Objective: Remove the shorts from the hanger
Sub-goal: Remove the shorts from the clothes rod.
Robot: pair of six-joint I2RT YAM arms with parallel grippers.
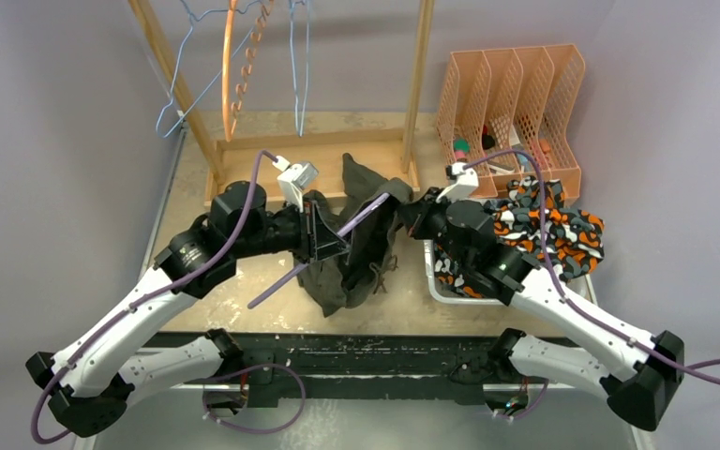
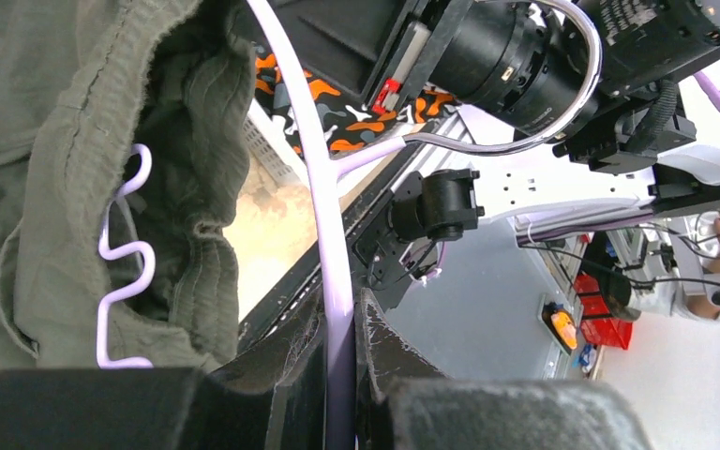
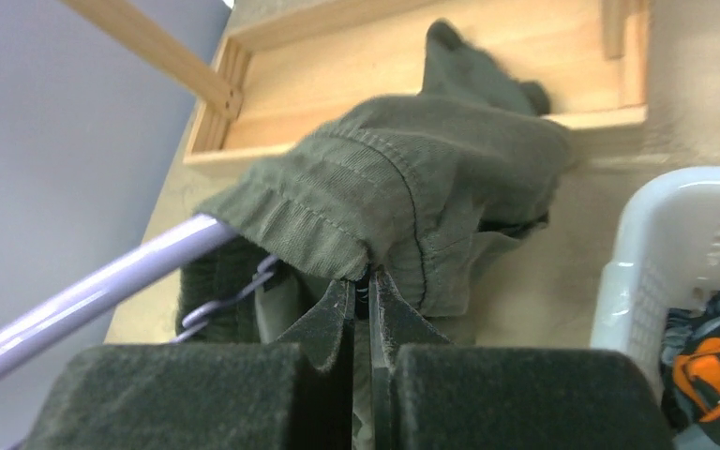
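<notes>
The olive-green shorts hang on a lilac hanger held over the table between the arms. My left gripper is shut on the hanger's bar, which runs up between its fingers; the shorts hang to their left. My right gripper is shut on the waistband of the shorts, pinched at its fingertips. The hanger's bar pokes out of the fabric at the left. The orange-black-white camo shorts lie in the white basket. The black and navy pairs are out of view.
A wooden rack stands at the back with empty blue wire hangers and an orange hanger. A peach file organiser stands at the back right. The white basket wall is close to my right gripper.
</notes>
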